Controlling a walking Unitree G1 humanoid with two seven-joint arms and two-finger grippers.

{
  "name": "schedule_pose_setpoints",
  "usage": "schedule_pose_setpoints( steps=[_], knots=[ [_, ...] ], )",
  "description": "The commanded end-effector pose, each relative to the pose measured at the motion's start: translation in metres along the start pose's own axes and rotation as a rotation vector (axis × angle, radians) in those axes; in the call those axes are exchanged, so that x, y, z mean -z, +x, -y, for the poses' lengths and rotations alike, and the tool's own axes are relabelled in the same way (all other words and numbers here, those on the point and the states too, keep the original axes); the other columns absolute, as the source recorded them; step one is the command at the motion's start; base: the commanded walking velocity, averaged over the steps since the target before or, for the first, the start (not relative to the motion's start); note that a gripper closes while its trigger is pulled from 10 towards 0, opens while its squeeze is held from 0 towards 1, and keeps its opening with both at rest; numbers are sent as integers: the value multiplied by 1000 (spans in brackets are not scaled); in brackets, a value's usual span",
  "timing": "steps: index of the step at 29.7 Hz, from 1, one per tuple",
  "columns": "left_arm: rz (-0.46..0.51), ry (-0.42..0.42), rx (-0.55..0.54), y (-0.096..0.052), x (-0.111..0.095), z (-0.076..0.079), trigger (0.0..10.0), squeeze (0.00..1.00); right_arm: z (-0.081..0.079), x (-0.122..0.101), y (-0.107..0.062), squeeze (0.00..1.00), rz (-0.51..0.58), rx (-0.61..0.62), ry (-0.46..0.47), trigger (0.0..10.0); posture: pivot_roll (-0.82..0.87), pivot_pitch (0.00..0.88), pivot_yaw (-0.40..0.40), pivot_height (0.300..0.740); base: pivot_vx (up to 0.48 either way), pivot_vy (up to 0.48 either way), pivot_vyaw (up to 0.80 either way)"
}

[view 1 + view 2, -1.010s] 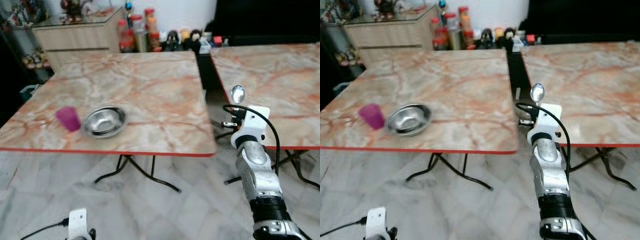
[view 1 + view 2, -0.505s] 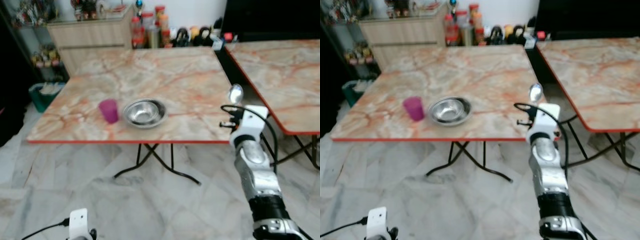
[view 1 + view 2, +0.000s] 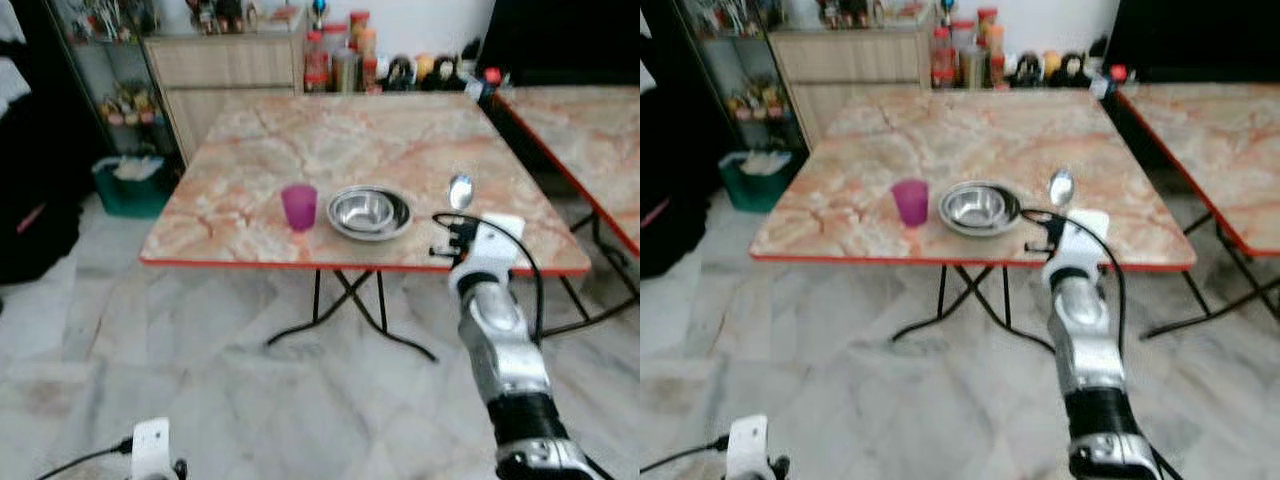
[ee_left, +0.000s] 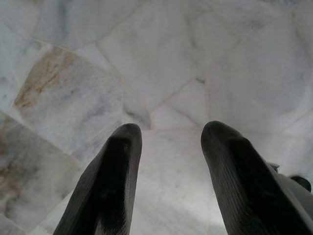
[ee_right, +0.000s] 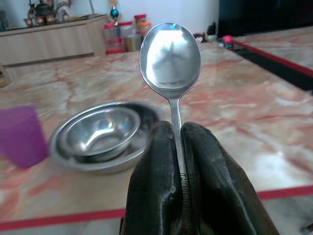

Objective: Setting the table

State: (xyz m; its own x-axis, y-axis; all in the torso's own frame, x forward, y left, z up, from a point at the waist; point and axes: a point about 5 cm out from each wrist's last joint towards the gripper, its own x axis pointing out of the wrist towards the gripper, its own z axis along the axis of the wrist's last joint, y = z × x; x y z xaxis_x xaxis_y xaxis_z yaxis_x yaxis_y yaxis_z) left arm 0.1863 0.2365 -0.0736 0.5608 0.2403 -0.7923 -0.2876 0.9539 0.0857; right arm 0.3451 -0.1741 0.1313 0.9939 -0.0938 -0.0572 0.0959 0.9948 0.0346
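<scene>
on the marble-patterned folding table with the red edge point(image 3: 380, 150), the shallow round steel bowl point(image 3: 369, 211) sat near the front edge. the small purple plastic cup point(image 3: 298, 206) stood just left of the bowl. the upright steel spoon point(image 3: 460, 190) rose right of the bowl, pinched in the right gripper point(image 5: 177, 147). bottles and jars point(image 3: 400, 65) stood behind the table.

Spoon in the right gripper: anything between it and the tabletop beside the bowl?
Nothing visible. The spoon is clamped upright in the right gripper, near the table's front edge, with bare marble right of the bowl.
</scene>
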Motion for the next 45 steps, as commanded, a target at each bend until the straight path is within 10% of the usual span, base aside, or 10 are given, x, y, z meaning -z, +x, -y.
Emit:
schedule_pose_setpoints(
  steps=[1, 45],
  knots=[
    [6, -9, 4, 0, -2, 0, 10000, 0, 4, -8, 2, 0, 28, 12, 4, 10000, 3, 0, 41, 740, 247, 0, 0],
    [9, -14, 9, 1, -4, 4, 10000, 0, 5, -6, 1, 0, 32, -15, -56, 10000, 7, 0, 34, 740, 297, 0, 74]
  ],
)
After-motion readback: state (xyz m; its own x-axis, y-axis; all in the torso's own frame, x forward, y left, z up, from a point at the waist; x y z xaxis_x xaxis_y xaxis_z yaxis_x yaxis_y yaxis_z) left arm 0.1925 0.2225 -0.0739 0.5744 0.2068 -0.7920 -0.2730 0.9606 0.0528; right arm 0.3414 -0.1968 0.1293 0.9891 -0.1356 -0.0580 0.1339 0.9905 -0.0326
